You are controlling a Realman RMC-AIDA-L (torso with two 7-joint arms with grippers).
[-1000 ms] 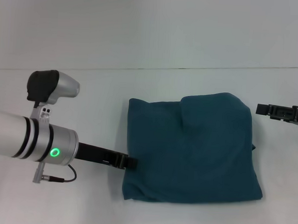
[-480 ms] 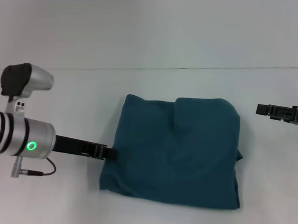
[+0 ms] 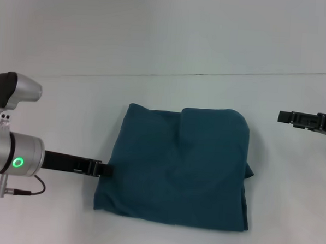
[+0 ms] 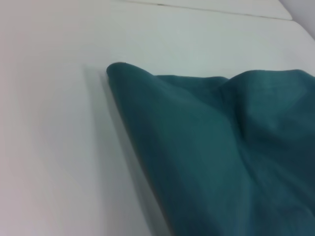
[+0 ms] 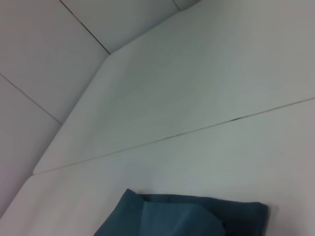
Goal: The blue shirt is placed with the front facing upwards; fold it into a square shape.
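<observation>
The blue shirt lies folded into a rough square on the white table, plain teal side up, with a smaller folded flap at its far right corner. My left gripper is low at the middle of the shirt's left edge and is shut on that edge. The left wrist view shows the shirt close up, its edge lifted slightly off the table. My right gripper hovers to the right of the shirt, apart from it. Only the far edge of the shirt appears in the right wrist view.
The white table stretches on all sides of the shirt. A thin dark seam runs across it behind the shirt. Nothing else lies on it.
The left gripper has pulled back to the left, dragging the whole folded shirt leftward with it. The right gripper has barely moved.
</observation>
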